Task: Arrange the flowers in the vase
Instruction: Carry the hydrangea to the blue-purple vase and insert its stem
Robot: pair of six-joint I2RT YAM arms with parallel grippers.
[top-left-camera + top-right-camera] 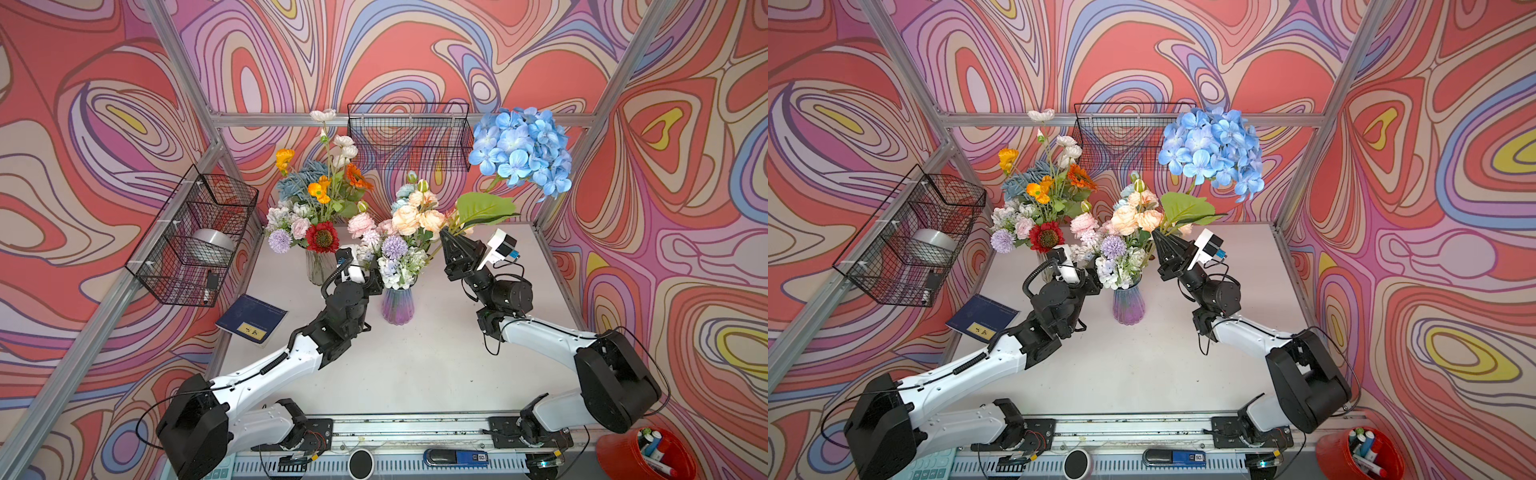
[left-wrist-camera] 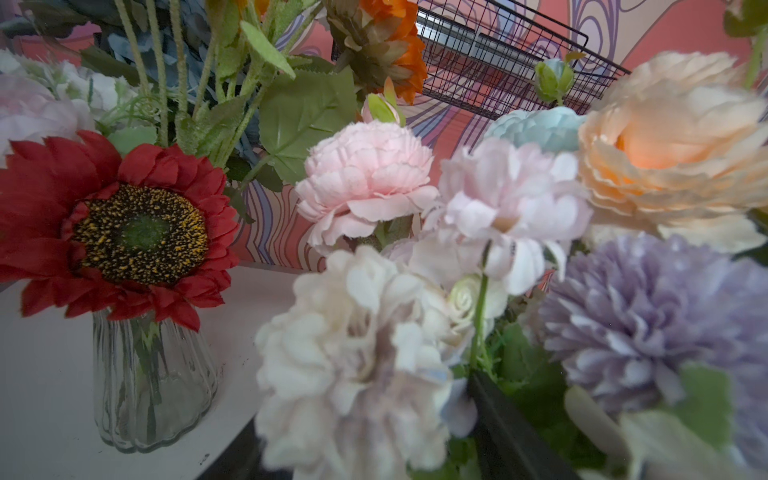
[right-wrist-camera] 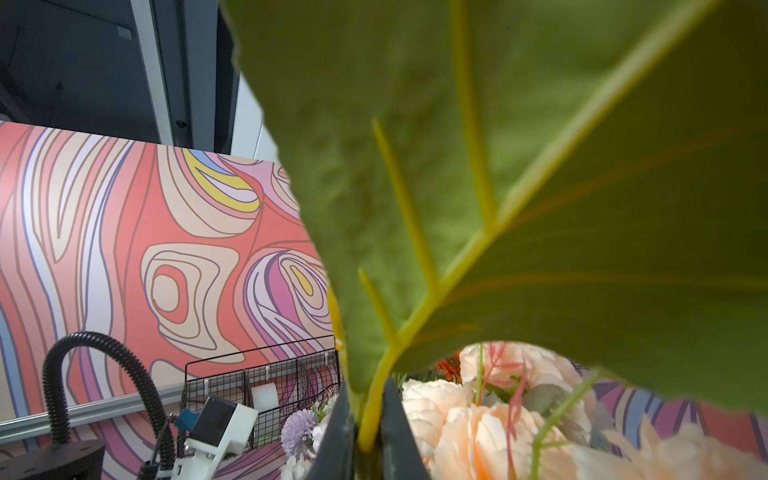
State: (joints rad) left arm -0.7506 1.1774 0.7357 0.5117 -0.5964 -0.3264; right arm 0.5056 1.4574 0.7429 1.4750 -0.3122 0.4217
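At the right side of the bouquet in the violet vase [image 1: 397, 305], the right gripper [image 1: 448, 237] is clamped on the stem [image 3: 368, 424] of the blue hydrangea [image 1: 521, 151]. The right wrist view shows the yellow-green stem pinched between both dark fingers [image 3: 399, 432]. The bloom stands high above and to the right of the gripper, with the stem slanting up to it. A broad green leaf [image 3: 540, 187] on that stem spreads just above the fingertips.

The violet vase stands mid-table [image 1: 415, 365], filled with peach roses [image 1: 415, 216], a lilac pompom [image 1: 394, 247] and pale blossoms. The peach roses sit just beside the right gripper's tip, between it and the rest of the bouquet. A clear glass vase [image 1: 318, 266] with a red daisy [image 1: 322, 237] stands behind and to the left. A wire basket [image 1: 409, 137] hangs on the back wall. A blue notebook [image 1: 251, 320] lies at the table's left edge.

The right arm reaches in from the right, gripper pointing up and inward. The left arm extends from the left. The left gripper [image 1: 375, 281] is partly open, buried among blossoms above the violet vase's mouth; whether it grips a stem cannot be determined.
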